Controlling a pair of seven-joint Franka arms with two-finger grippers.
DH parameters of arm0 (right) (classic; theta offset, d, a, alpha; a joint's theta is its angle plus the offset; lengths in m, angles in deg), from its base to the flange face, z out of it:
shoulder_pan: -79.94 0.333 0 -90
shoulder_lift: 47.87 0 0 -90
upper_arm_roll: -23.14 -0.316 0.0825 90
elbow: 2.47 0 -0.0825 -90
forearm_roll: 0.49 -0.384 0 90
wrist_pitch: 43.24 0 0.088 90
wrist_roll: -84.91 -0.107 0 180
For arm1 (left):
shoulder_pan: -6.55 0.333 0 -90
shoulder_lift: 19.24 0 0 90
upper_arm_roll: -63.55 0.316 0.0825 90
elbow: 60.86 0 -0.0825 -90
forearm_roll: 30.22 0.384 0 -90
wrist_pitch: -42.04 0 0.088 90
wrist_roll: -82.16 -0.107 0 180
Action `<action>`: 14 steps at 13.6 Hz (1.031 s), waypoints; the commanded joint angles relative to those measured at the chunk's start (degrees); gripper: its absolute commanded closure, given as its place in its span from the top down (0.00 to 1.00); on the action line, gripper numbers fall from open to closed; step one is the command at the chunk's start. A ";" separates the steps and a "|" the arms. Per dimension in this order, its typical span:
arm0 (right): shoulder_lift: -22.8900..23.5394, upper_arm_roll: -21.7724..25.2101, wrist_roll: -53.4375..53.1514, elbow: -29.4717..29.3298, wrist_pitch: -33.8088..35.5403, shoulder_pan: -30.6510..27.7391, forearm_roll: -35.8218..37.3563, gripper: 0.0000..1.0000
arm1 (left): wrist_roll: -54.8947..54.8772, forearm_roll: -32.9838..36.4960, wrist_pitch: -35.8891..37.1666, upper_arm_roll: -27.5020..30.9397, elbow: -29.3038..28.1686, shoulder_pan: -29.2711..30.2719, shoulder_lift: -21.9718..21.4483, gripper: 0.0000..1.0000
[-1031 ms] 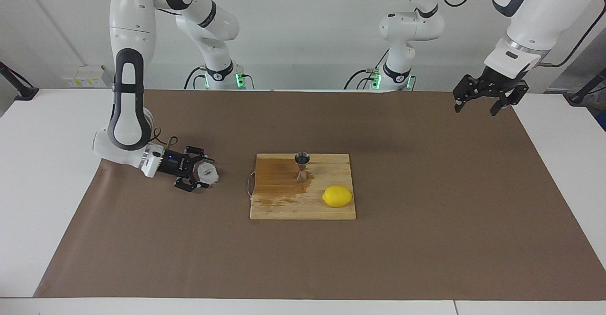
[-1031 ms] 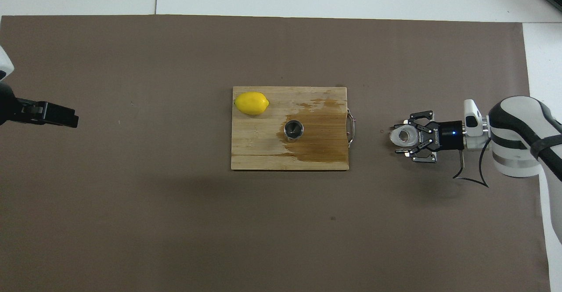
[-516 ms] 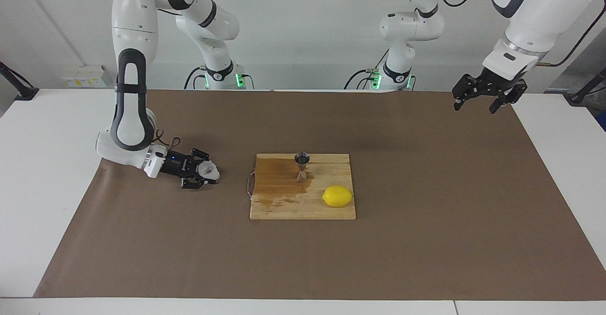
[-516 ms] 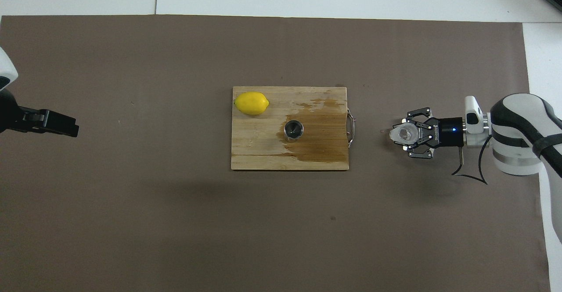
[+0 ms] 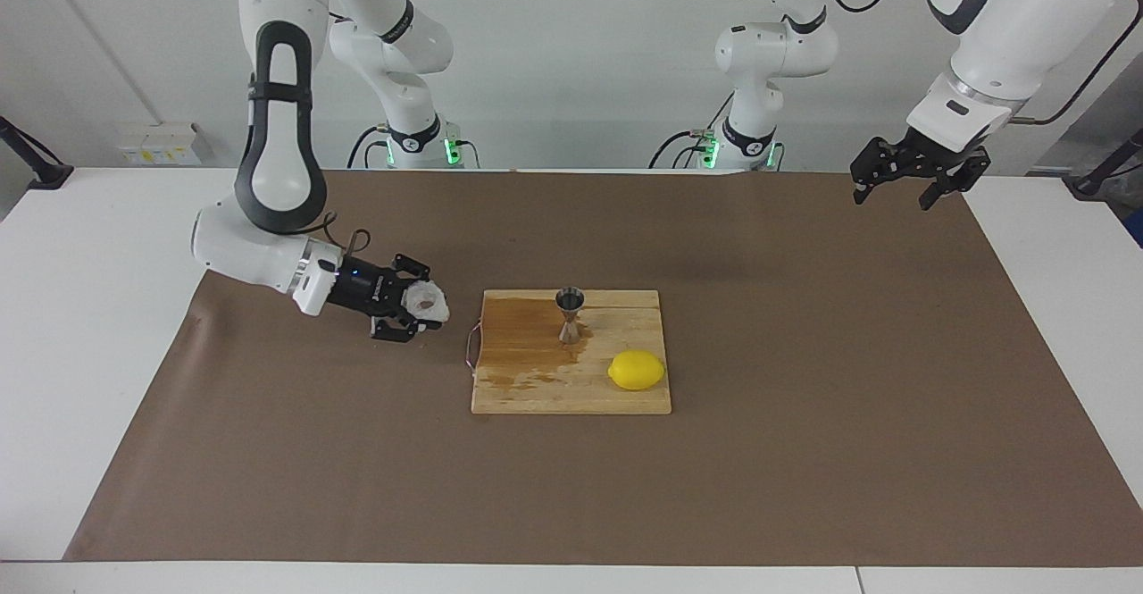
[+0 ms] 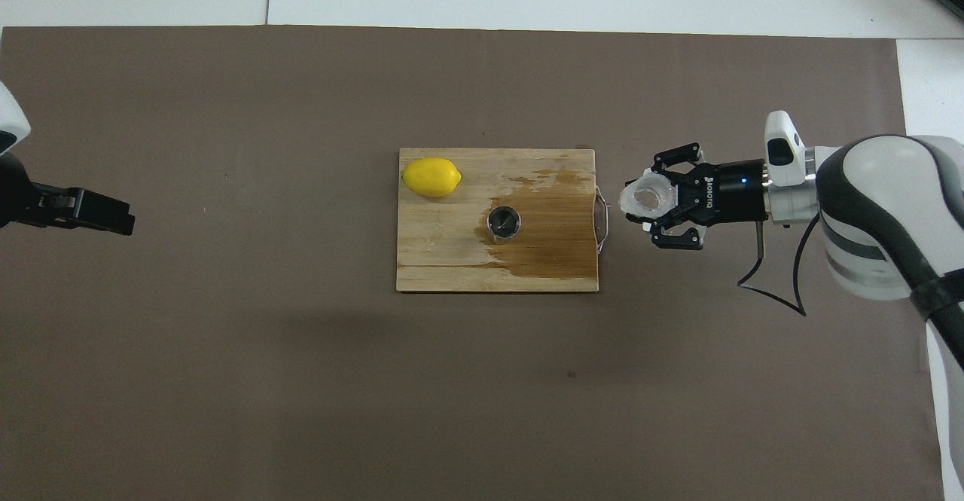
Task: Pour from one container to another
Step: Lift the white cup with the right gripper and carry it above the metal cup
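Observation:
A small whitish crinkly plastic cup (image 5: 427, 302) (image 6: 649, 198) is held in my right gripper (image 5: 420, 306) (image 6: 654, 206), which is shut on it and hangs over the brown mat just beside the board's handle end. The steel hourglass jigger (image 5: 570, 313) (image 6: 503, 223) stands upright on the wooden cutting board (image 5: 527, 389) (image 6: 444, 260), on a wet dark patch. My left gripper (image 5: 893, 188) (image 6: 113, 218) waits open, raised over the mat's edge at the left arm's end of the table.
A yellow lemon (image 5: 637, 370) (image 6: 431, 177) lies on the board, farther from the robots than the jigger. A metal handle (image 5: 471, 348) (image 6: 602, 218) sticks out of the board toward the right arm's end. The brown mat (image 5: 804, 451) covers the table.
My right gripper closed on the cup, lifted it off the mat and carried it toward the board. The left gripper barely shifted.

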 commanded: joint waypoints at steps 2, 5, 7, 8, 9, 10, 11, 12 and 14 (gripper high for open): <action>-2.33 -0.08 -14.02 0.84 -9.66 6.79 5.73 0.03 | -0.03 1.10 0.19 -0.15 -1.37 0.03 -1.50 1.00; -1.27 -0.09 -26.24 0.57 -21.19 13.13 14.34 0.03 | -0.03 1.10 0.27 -0.15 -1.37 0.03 -1.50 1.00; -1.27 -0.17 -30.04 0.57 -21.90 14.28 19.18 0.02 | 0.05 1.10 0.27 -0.15 -1.37 0.03 -1.50 1.00; -1.27 -0.17 -30.32 0.57 -21.99 14.98 21.55 0.01 | -0.03 1.10 0.19 -0.15 -1.37 0.03 -1.50 1.00; -1.27 -0.09 -30.32 0.57 -21.99 15.60 23.40 0.01 | -0.03 1.10 0.27 -0.15 -1.37 0.03 -1.50 1.00; -1.27 -0.08 -30.67 0.48 -22.08 16.30 25.25 0.01 | -0.03 1.10 0.19 -0.15 -1.37 0.03 -1.50 1.00; -1.27 -0.08 -30.93 0.39 -22.08 17.35 28.31 0.01 | -0.03 1.10 0.19 -0.15 -1.37 0.03 -1.50 1.00; -1.27 -0.08 -31.81 0.13 -22.08 18.32 31.74 0.01 | -0.03 1.10 0.27 -0.15 -1.37 0.03 -1.50 1.00; -1.27 -0.17 -35.40 0.04 -22.08 18.85 35.89 0.01 | -0.03 1.10 0.28 -0.15 -1.37 0.03 -1.50 1.00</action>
